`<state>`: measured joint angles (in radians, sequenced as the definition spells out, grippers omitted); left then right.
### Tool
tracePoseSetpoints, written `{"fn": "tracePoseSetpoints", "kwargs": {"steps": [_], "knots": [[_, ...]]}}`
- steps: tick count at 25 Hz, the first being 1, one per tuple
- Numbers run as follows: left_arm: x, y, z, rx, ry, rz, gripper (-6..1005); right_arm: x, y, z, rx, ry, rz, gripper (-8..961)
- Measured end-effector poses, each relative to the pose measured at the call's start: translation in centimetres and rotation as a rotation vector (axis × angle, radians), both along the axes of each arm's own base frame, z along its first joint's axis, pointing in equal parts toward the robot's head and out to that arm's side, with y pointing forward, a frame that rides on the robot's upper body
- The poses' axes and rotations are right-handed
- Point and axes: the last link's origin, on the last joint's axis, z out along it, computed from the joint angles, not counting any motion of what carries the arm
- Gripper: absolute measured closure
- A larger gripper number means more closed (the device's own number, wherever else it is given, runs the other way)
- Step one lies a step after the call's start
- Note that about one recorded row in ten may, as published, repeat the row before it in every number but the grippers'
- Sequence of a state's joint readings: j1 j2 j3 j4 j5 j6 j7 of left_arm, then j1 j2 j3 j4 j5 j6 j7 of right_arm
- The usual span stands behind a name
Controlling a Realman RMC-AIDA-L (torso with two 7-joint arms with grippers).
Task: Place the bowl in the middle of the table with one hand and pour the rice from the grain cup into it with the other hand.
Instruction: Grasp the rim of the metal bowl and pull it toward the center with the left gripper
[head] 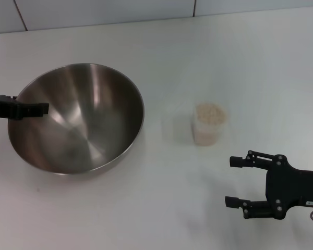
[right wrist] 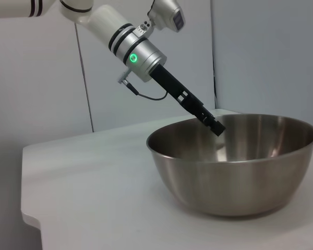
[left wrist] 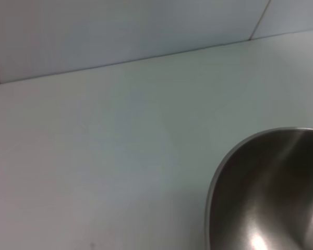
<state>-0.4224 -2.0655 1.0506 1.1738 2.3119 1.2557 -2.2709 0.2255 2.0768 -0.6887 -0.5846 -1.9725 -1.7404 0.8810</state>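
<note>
The steel bowl (head: 78, 120) stands on the left part of the white table (head: 161, 208). My left gripper (head: 30, 109) comes in from the left and reaches over the bowl's left rim, still wide open. The right wrist view shows the same: the left gripper (right wrist: 215, 126) tilts down onto the bowl (right wrist: 235, 177) edge. Part of the bowl (left wrist: 271, 192) fills a corner of the left wrist view. The clear grain cup (head: 209, 127) stands upright to the right of the bowl, filled with rice (head: 210, 112). My right gripper (head: 229, 181) hovers open in front of the cup, apart from it.
A tiled wall (head: 104, 10) runs along the table's far edge. In the right wrist view the table (right wrist: 94, 182) ends in a rounded corner (right wrist: 31, 219) to the left of the bowl. Bare tabletop lies between bowl and cup.
</note>
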Motion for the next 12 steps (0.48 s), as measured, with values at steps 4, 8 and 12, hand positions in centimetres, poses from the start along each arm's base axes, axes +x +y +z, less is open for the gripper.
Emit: {"fn": "tracePoseSetpoints", "kwargs": {"steps": [4,8,12], "knots": [[0.08,0.11,-0.2,-0.015,-0.002,0.003,258,0.0,0.0,0.0,0.0,0.0,0.0,142],[0.19,0.09,-0.21,-0.02,-0.004,0.004,290,0.0,0.0,0.0,0.0,0.0,0.0,143],[0.45,0.21,-0.33,-0.027,-0.007,0.001,572,0.0,0.0,0.0,0.0,0.0,0.0,145]]}}
